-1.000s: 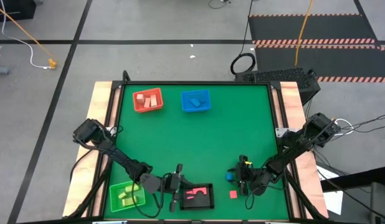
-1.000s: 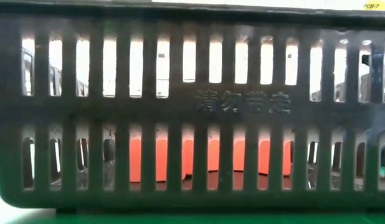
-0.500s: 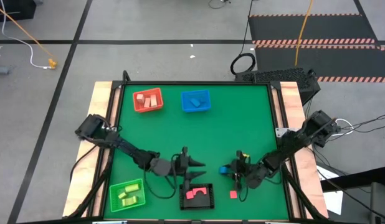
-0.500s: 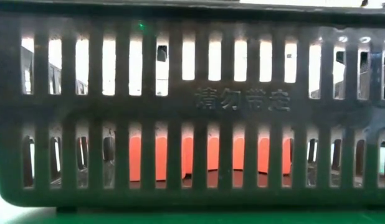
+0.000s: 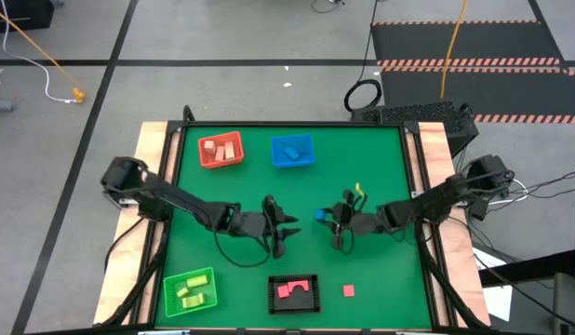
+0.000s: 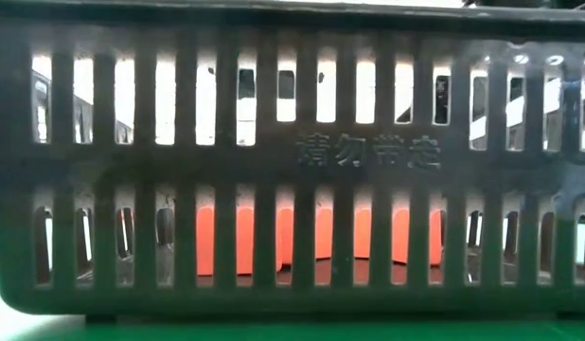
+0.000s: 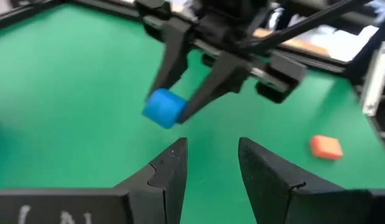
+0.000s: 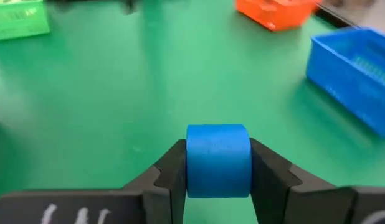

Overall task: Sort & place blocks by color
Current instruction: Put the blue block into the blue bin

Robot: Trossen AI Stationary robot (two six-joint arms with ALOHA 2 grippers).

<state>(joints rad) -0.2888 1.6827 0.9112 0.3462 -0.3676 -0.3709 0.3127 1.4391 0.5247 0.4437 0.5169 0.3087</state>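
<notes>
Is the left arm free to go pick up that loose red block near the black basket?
Probably yes. The left hand is open and empty, and the red block lies alone on bare mat beside the black basket, nothing covering it.

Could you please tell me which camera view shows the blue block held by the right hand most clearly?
The right wrist view: the blue block fills the frame's centre, clamped in the right hand. The left wrist and high views show it smaller; the low view shows none of it.
</notes>
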